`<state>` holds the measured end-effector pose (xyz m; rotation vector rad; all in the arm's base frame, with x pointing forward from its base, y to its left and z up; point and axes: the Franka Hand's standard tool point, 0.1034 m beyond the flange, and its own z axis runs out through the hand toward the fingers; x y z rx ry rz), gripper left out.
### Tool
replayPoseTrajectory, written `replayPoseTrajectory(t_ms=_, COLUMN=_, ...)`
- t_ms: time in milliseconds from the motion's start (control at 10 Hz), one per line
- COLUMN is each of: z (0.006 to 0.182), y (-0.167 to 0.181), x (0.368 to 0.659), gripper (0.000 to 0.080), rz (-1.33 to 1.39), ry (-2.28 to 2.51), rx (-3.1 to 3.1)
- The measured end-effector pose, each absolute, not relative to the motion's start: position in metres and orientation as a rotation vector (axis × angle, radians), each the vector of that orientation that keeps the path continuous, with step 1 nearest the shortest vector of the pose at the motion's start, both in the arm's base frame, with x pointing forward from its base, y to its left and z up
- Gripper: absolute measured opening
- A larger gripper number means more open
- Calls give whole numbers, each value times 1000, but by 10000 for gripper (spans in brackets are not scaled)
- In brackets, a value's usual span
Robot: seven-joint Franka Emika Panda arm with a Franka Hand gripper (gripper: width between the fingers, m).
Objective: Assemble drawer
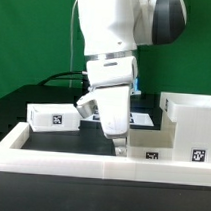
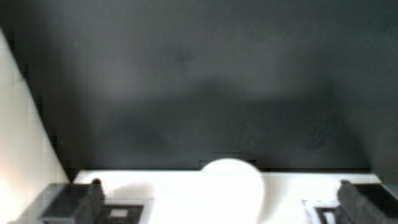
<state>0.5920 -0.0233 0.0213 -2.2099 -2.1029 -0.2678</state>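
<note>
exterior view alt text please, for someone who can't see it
A white robot arm reaches down over a black table, its gripper low near the front rim. A small white tagged tray lies at the exterior view's left, the large open case at its right.

case (image 1: 189, 116): white, exterior view's right | tray (image 1: 51, 116): tagged, exterior view's left

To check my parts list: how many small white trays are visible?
2. One tray at the exterior view's left; the other tray beside the case. The arm may hide more.
</note>
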Motion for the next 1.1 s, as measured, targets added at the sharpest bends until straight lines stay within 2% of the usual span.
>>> replayPoseTrajectory(t_ms=1100, z=12, y=-10, x=598, gripper=649, rz=-255, ry=-2209, rx=-2182)
